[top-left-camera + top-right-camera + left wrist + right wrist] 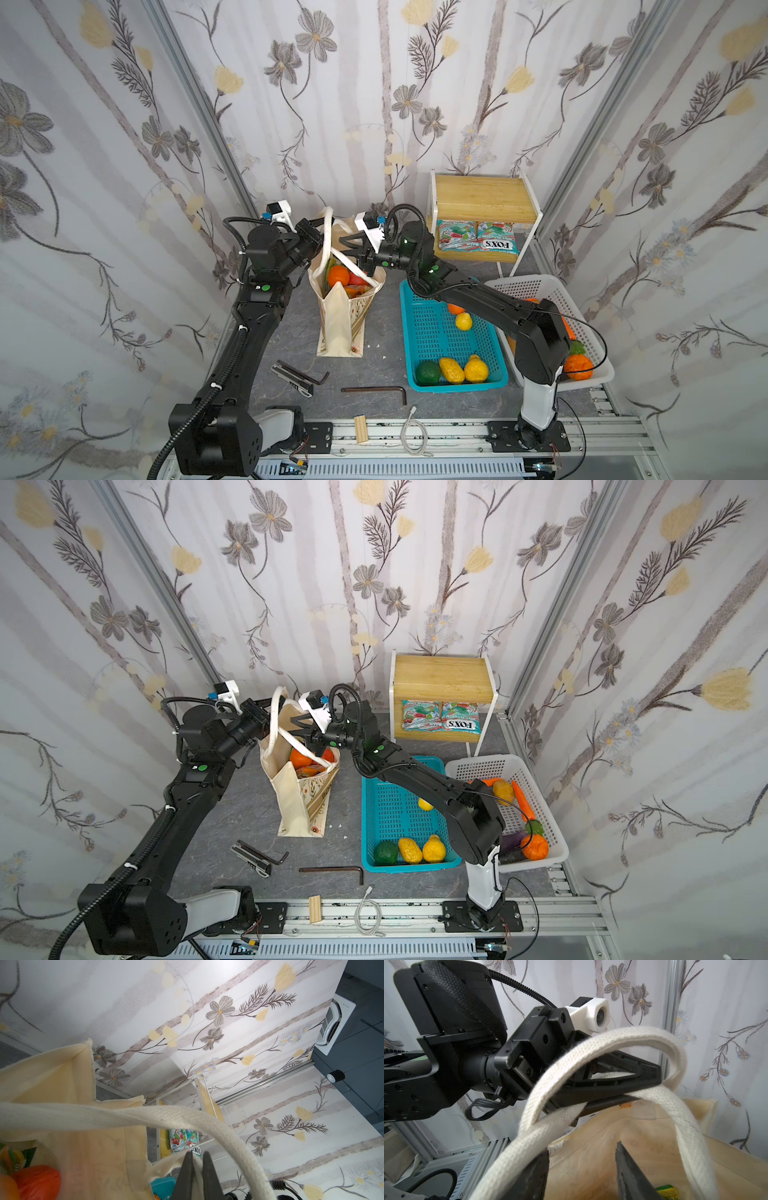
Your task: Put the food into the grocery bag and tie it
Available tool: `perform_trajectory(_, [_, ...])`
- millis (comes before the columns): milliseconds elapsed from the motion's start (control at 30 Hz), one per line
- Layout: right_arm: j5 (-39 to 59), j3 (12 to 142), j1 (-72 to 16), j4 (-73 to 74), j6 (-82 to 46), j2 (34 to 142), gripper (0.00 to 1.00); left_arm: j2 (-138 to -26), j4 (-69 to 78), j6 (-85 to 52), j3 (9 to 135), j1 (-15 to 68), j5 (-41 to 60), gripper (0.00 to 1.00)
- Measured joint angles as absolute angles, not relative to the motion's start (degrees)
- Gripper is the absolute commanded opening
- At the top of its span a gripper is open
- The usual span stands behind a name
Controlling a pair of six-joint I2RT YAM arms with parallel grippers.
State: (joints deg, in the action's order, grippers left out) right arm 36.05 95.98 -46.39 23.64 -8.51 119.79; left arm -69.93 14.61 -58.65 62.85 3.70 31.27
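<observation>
Tying step: grocery bag [338, 320], with food [338, 275] in it, is standing on the table [374, 374] just beside the teal basket [457, 384], left end effector [196, 1154] pinching 1 rope handle [166, 1165]. Right end effector [582, 1148] is sitting spread at the 2nd handle [360, 276]; next it's needing to clamp on and cross them.

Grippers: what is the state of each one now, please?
Left gripper: closed, holding a handle of the bag.
Right gripper: open at the bag's mouth, nothing clamped.
</observation>
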Motion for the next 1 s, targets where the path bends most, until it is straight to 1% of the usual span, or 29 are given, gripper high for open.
perform_trajectory(100, [38.2,97.4,-46.4,23.0,-8.8,121.4,0.62,-69.5,14.6,-58.5,62.4,3.7,31.1,0.0])
perform_trajectory(167, [39.5,98.3,-46.4,22.7,-9.0,122.1,0.65,-69.5,14.7,-58.5,62.3,3.8,31.0,0.0])
perform_trajectory(433, [42.1,99.0,-48.8,22.6,-11.1,123.2,0.73,-69.6,14.8,-57.2,62.1,3.9,30.0,0.0])
perform_trajectory(533, [42.8,100.0,-49.4,22.7,-11.7,124.0,0.78,-69.8,14.8,-57.2,61.9,3.9,29.6,0.0])
perform_trajectory(600, [42.8,100.2,-49.6,23.2,-12.5,124.6,0.78,-69.8,14.8,-57.1,61.9,3.9,29.1,0.0])
perform_trajectory(700, [42.8,100.2,-49.7,24.5,-14.6,125.1,0.73,-69.2,14.8,-56.9,61.0,3.9,27.5,0.0])
perform_trajectory(733, [42.6,100.2,-49.8,25.6,-15.8,125.4,0.7,-68.9,14.8,-56.8,60.7,3.9,26.8,0.0])
perform_trajectory(833, [41.6,100.2,-50.0,29.1,-19.3,126.0,0.55,-68.5,15.3,-56.5,59.9,3.9,25.3,0.0])
perform_trajectory(1000, [39.0,100.3,-50.1,31.5,-23.6,126.5,0.41,-68.4,17.1,-56.4,58.5,4.1,22.4,0.0])
